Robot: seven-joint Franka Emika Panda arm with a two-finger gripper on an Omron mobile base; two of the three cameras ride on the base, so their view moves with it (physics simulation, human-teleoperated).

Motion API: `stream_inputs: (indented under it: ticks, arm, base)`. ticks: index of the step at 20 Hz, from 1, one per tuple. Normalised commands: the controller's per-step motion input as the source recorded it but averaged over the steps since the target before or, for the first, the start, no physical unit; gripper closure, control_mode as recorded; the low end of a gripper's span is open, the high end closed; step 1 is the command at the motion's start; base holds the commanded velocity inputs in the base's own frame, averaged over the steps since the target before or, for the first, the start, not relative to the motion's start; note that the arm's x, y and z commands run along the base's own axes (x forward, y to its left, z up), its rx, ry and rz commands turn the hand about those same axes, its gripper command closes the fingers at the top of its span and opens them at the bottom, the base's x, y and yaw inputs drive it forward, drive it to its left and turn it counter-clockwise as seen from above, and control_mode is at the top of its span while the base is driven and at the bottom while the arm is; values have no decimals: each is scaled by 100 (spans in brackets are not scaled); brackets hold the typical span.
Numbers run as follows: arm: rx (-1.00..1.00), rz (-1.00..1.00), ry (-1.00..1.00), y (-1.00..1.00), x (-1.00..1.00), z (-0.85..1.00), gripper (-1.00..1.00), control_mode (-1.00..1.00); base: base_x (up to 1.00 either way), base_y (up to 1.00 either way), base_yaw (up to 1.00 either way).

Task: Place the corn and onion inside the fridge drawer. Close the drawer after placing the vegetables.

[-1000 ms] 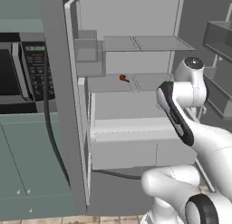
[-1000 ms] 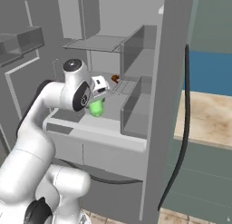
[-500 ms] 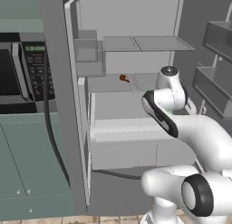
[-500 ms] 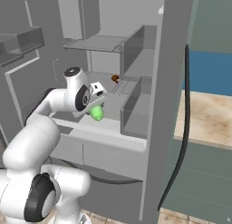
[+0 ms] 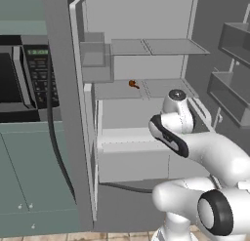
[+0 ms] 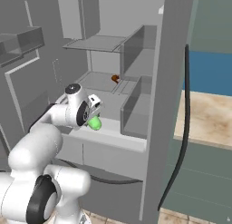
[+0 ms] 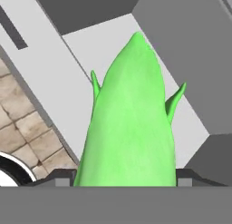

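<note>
A white robot arm (image 5: 195, 147) reaches over the open fridge drawer (image 5: 132, 154), a microwave (image 5: 24, 79) standing left of the fridge (image 5: 63, 64).

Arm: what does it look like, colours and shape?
Glossy white arm of rounded, bulbous links, with dark bands and black rings at the joints. Grey round cap on the wrist. The tool is white with dark detail; no cables or markings visible.

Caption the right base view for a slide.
End effector holds the corn above the open fridge drawer.
</note>
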Motion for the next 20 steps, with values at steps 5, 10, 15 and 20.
stream_inputs:
  ticks: [5, 10, 15, 20]
  arm:
    - [-5, 20, 7, 6, -2, -30, 100, -100]
    - [-10, 19, 13, 7, -52, -17, 100, -100]
    - [-7, 14, 10, 11, -36, 13, 100, -100]
    - [-3, 12, -2, 0, 44, 100, 100, -100]
  base:
    - [0, 0, 0]
    - [0, 0, 0]
    - [0, 0, 0]
    - [0, 0, 0]
